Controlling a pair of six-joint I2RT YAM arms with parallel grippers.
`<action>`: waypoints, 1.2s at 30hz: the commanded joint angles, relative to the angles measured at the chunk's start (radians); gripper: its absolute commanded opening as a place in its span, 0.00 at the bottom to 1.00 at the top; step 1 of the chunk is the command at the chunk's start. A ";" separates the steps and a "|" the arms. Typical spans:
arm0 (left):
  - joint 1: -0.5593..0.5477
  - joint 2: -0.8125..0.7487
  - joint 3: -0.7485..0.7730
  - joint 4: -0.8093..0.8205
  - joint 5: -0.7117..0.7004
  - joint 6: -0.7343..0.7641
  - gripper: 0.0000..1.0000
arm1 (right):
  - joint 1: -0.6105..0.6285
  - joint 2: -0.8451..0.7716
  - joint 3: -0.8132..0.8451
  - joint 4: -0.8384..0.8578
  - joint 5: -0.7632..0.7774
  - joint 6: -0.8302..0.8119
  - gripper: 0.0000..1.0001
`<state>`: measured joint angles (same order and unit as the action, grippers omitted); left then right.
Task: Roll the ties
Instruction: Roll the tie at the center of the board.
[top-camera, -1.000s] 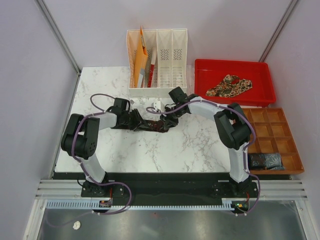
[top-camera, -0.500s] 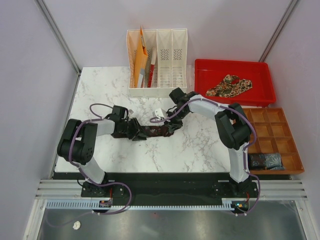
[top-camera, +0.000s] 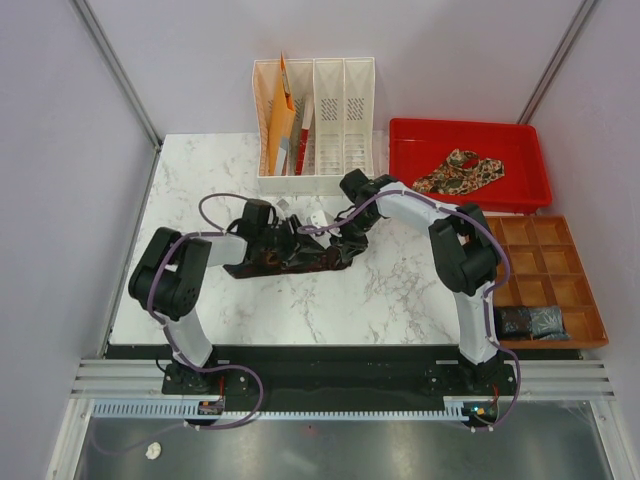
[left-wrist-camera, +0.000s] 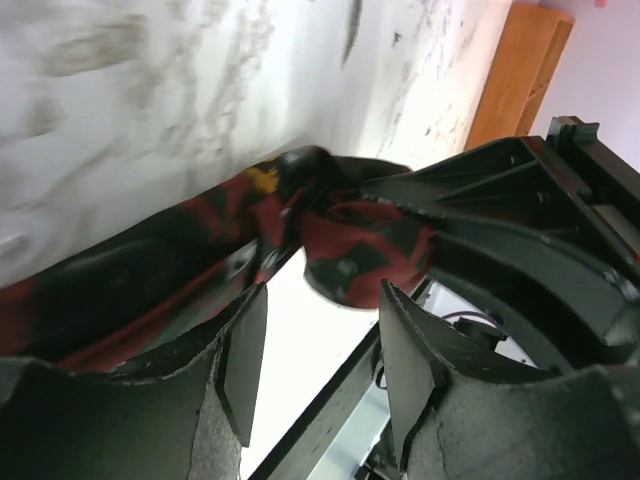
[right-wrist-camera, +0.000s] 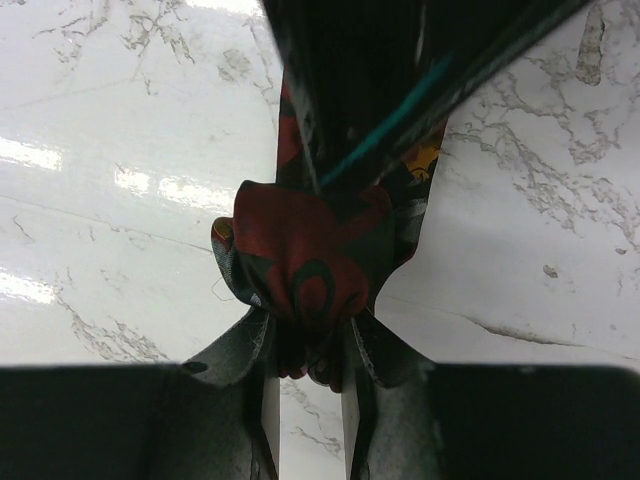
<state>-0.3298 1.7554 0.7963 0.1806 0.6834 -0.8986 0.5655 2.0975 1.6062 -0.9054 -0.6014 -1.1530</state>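
While your right tool (right-wrist-camera: 308, 348) clenches the dark red tie (top-camera: 300, 262) at the middle of the surface (top-camera: 400, 290), your left tool (left-wrist-camera: 320, 340) hangs released beside it. One white file rack (top-camera: 330, 100) stands close behind at upper centre. One red tray (top-camera: 420, 140), upper right, holds the second, paisley tie (top-camera: 458, 170).

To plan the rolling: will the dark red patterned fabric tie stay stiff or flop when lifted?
Probably floppy: the dark red patterned fabric tie bunches in soft folds at the right tool. May unroll: the bunch looks loose.

Robotics lab cell, plain lilac walls (top-camera: 60, 150), aluminium corner posts (top-camera: 115, 68), marble-look table (top-camera: 200, 170), cabled base rail (top-camera: 330, 405).
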 joint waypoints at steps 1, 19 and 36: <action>-0.064 0.061 0.057 0.187 0.005 -0.131 0.56 | 0.001 0.006 0.026 -0.032 -0.003 0.026 0.00; -0.090 0.101 0.095 0.192 0.031 -0.140 0.52 | 0.008 0.027 0.040 0.010 0.037 0.084 0.00; -0.068 0.173 0.135 -0.131 -0.103 0.070 0.02 | -0.010 -0.007 0.027 0.013 0.006 0.128 0.46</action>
<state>-0.4126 1.8729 0.9115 0.2291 0.6865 -0.9710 0.5674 2.1105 1.6241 -0.9100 -0.5476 -1.0523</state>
